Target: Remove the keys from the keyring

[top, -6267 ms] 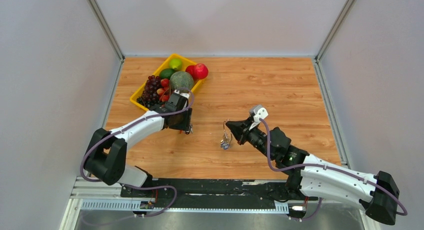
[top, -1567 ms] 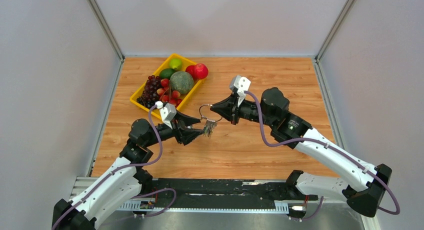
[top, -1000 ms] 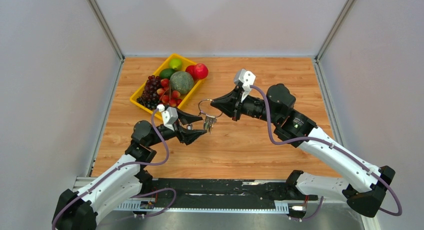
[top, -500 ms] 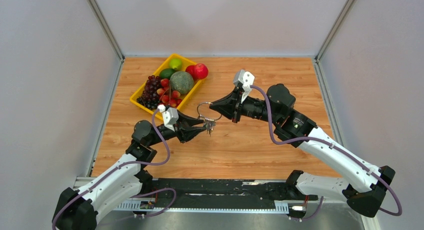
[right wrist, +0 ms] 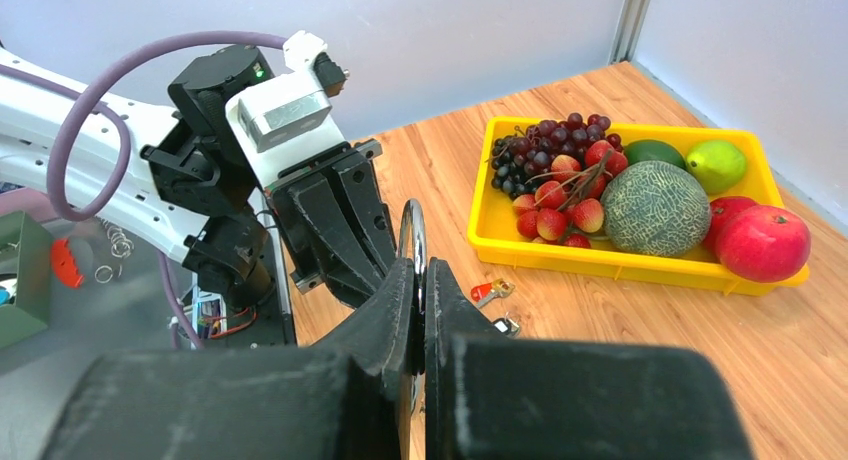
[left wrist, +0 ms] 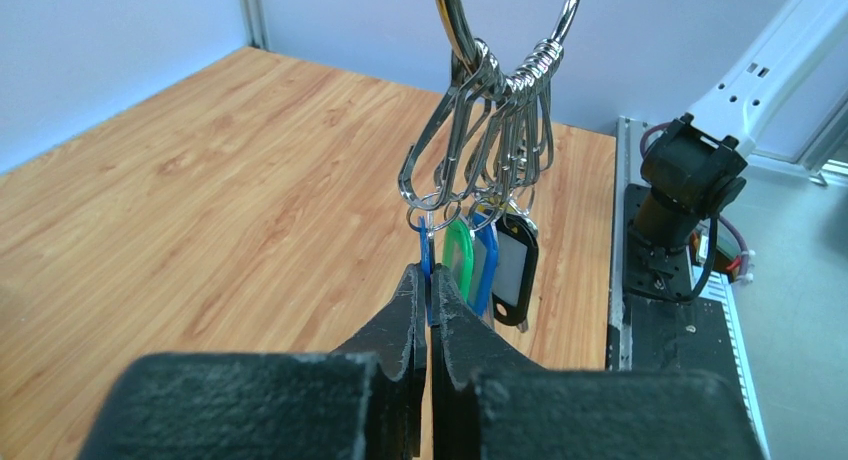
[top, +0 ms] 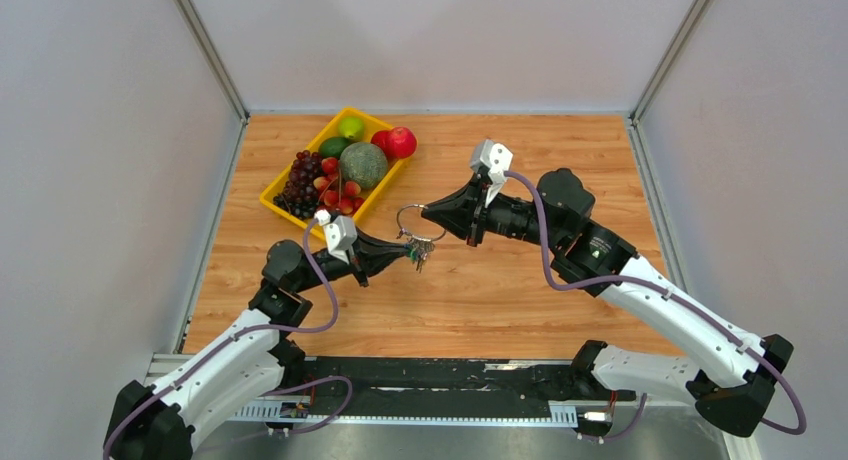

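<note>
My right gripper point(top: 432, 213) is shut on the keyring point(top: 411, 218), a thin silver ring held above the table; in the right wrist view the ring point(right wrist: 412, 230) stands edge-on between the jaws. The keys point(left wrist: 490, 250) hang from it on silver clips, with blue, green and grey-black tags. My left gripper point(left wrist: 428, 282) is shut on the nearest blue tag point(left wrist: 426, 255), just below its clip. From above, the left gripper point(top: 404, 251) meets the bunch point(top: 421, 248) from the left. A red-tagged key point(right wrist: 487, 291) and another tagged key point(right wrist: 505, 325) lie loose on the table.
A yellow fruit tray point(top: 274, 192) with grapes, a melon point(top: 363, 161), limes and red apples point(top: 400, 141) stands at the back left, close behind the left arm. Grey walls enclose the wooden table point(top: 560, 170) on three sides.
The left gripper has gone from open beside the bunch to shut on a blue tag. The right gripper has lifted the ring higher.
</note>
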Tool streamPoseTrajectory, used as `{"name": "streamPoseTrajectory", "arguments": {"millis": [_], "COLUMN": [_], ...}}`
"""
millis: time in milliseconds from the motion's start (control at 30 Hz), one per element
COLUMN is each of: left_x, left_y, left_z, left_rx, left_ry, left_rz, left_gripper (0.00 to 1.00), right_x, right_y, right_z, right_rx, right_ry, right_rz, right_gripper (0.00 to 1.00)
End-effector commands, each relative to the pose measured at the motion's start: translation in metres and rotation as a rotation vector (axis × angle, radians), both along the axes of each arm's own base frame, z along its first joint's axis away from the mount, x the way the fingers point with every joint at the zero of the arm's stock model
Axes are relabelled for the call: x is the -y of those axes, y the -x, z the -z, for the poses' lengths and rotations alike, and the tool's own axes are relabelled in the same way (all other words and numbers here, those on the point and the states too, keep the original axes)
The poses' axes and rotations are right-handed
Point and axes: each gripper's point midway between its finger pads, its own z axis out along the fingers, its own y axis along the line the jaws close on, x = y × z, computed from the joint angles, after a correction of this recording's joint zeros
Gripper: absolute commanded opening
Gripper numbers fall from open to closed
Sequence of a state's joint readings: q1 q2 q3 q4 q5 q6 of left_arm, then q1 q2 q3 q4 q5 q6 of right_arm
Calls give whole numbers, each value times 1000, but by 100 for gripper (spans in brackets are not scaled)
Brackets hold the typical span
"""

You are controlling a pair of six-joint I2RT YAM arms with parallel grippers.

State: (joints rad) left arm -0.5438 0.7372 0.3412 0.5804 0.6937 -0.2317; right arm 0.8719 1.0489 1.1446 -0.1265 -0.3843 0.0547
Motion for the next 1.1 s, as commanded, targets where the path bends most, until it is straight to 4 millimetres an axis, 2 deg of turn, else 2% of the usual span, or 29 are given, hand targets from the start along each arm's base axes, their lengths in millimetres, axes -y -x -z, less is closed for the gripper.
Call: {"name": "streamPoseTrajectory", "arguments": {"millis": [0,133,300,500,667,833,933,1067], "left_x": [-5,-13,-19,-29,-41,-46,-45,-38], "left_y": [-3,-9,-13,-27,-31,-30,-25,-13], "left_z": [-18,-18,-20,-11,-2,-5,-6,-12], "left_rx": [59,67,66,-111,-202,-271,-311,-342], "left_ry": [4,-17,-38,-139,-249,-340,-389,-432], "left_rz": [-47,-113,-174,-287,-356,-375,-343,-257], "left_gripper": [0,0,0,0,0,0,0,0], "right_x": [10,14,18,28,26,26,24,19], "right_y": [4,1,-13,-34,-33,-39,-39,-36], "right_z": [-28,-16,16,54,75,102,126,145], "right_rx": [44,24,-47,-105,-125,-163,-183,-180], "right_ry": [-80,-69,-35,-21,-82,-70,-28,15], "right_rz": [26,59,144,287,284,316,314,274], "right_gripper": [0,0,0,0,0,18,23,42]}}
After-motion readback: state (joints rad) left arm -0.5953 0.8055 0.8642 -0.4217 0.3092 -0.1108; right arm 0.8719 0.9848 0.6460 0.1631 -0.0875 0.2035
